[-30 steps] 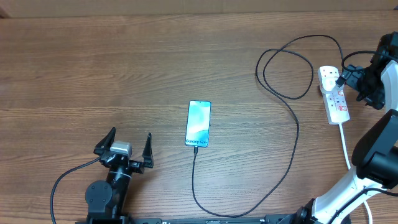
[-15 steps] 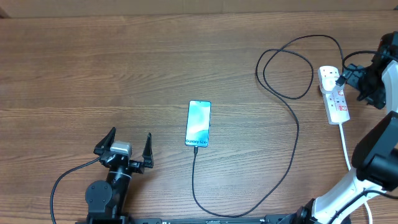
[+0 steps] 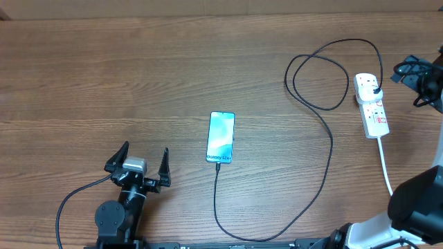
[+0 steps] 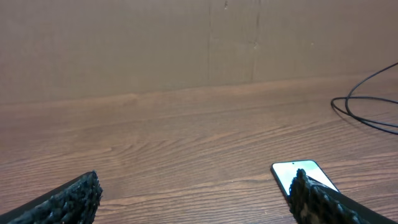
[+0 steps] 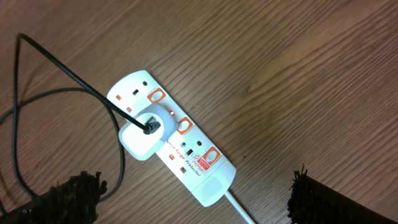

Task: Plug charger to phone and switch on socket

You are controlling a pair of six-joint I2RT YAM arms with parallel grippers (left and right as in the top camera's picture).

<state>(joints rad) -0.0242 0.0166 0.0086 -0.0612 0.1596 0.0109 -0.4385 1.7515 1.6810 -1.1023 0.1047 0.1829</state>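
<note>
The phone (image 3: 221, 137) lies flat mid-table with its screen lit; the left wrist view shows it (image 4: 297, 172) partly behind my right-hand finger. The charger (image 3: 325, 149), a thin black cable, runs from the phone's bottom edge, loops across the table and ends in a white adapter (image 5: 139, 134) seated in the socket (image 3: 371, 104). A small red light glows on the socket (image 5: 186, 155). My left gripper (image 3: 145, 148) stands open left of the phone, nothing between its fingers. My right gripper (image 5: 196, 180) hangs open to the right of the socket, apart from it.
The socket's white lead (image 3: 385, 163) runs toward the front right beside my right arm's base (image 3: 415, 200). A black wire (image 3: 69, 199) trails from the left arm. A cardboard wall (image 4: 186, 43) closes off the table's far side.
My right gripper has risen, away from the socket it was close over. The left arm, phone and cable have not moved.
</note>
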